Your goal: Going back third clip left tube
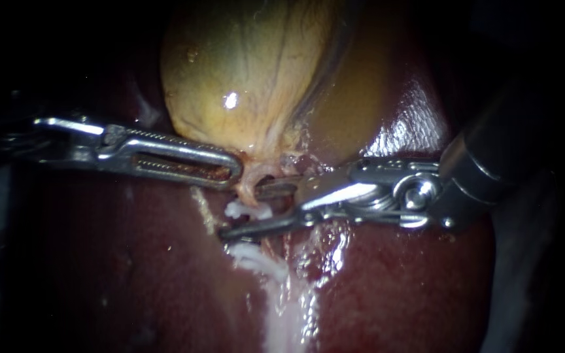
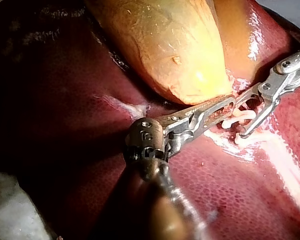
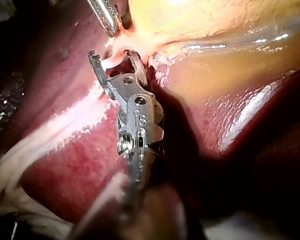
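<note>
Yellow-tan, finely veined gallbladder (image 1: 250, 72); glossy dark red liver (image 1: 393, 281) streaked with white.

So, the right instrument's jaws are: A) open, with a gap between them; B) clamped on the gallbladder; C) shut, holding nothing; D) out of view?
A: the endoscope view shows a clear gap between the jaws of the right instrument, with a white clip in it.

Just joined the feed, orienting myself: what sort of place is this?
Probably a surgical bench setup: a bare liver and gallbladder, with my left instrument and right instrument at the gallbladder's neck.
</note>
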Available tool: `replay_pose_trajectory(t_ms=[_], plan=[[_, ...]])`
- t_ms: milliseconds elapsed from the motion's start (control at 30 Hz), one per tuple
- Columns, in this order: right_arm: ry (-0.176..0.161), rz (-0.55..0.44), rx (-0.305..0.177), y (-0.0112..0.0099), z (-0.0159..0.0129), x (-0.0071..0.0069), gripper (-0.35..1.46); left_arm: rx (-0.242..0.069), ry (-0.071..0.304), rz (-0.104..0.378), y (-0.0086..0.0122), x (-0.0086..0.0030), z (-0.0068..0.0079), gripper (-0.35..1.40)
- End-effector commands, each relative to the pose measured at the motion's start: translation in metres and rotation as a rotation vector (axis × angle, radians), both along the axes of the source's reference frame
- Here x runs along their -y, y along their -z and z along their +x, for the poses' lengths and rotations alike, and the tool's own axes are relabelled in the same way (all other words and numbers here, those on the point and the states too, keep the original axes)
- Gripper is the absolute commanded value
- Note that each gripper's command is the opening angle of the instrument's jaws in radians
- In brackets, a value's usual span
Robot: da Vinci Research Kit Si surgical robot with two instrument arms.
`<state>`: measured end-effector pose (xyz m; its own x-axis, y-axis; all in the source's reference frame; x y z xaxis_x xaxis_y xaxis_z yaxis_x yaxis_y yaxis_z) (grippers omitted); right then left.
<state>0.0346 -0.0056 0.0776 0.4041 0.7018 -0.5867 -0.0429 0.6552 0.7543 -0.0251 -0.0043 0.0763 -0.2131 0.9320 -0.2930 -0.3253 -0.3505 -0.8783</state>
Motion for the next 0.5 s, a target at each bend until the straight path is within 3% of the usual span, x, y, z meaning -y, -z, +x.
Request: replay_pose_trajectory(t_ms=[33, 233, 500], plan=[[0.0, -0.001, -0.001, 0.0001, -0.0002, 0.0, 0.49, 0.0, 0.0, 0.0, 0.0, 0.0, 0.0, -0.35], [0.026, -0.016, 0.006, 0.0005, -0.0017, 0.0, 0.49, 0.001, -0.001, 0.0, 0.0, 0.0, 0.0001, -0.35], [0.021, -0.027, 0.013, 0.0019, -0.0033, -0.0006, 0.49, 0.001, -0.001, 0.0, 0.0, 0.0, 0.0001, -0.35]])
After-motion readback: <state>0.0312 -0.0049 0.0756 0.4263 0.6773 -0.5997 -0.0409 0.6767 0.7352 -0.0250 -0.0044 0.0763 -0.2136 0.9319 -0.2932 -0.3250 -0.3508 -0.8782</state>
